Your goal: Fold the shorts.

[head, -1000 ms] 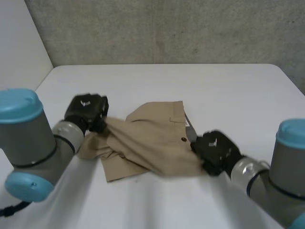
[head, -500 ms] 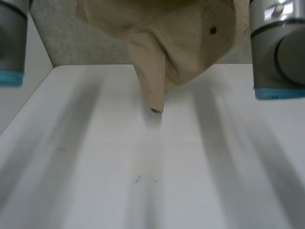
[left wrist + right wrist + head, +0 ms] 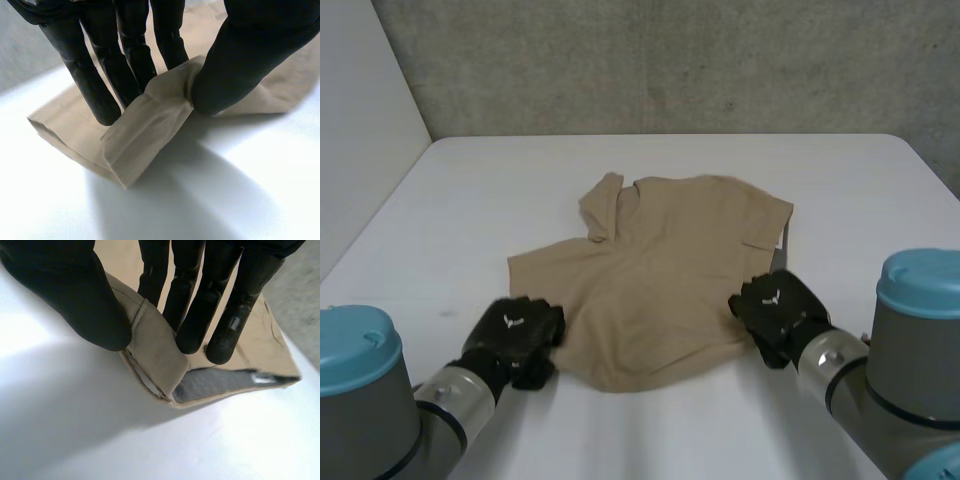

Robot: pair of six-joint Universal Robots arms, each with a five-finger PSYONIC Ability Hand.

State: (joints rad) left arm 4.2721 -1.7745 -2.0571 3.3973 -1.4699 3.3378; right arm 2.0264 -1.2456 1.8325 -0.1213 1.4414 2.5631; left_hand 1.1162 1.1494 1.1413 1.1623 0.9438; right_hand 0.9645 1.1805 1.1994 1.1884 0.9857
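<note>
Shorts (image 3: 665, 270): tan, spread out mostly flat in the middle of the tabletop (image 3: 840, 190), between the two hands. A small flap (image 3: 603, 205) is turned over at the far left of the cloth.
Left hand (image 3: 515, 335): at the near left corner of the shorts. In the left wrist view it is grasping the cloth, with the thumb (image 3: 245, 60) and fingers (image 3: 130, 55) pinching a raised fold at the edge. The fingertips press down on the fabric beside that fold.
Right hand (image 3: 775, 310): at the near right edge of the shorts. In the right wrist view it is grasping the cloth too, with a thick hemmed edge nipped between the thumb (image 3: 75, 295) and fingers (image 3: 200, 300). A grey lining (image 3: 210, 382) shows under the lifted edge.
Arms: both reach in from the near side, the left arm (image 3: 380, 410) at the left corner and the right arm (image 3: 890, 370) at the right.
Tabletop: white, with the shorts lying on it well apart from its far edge.
Wall (image 3: 670, 60): grey concrete behind the tabletop.
</note>
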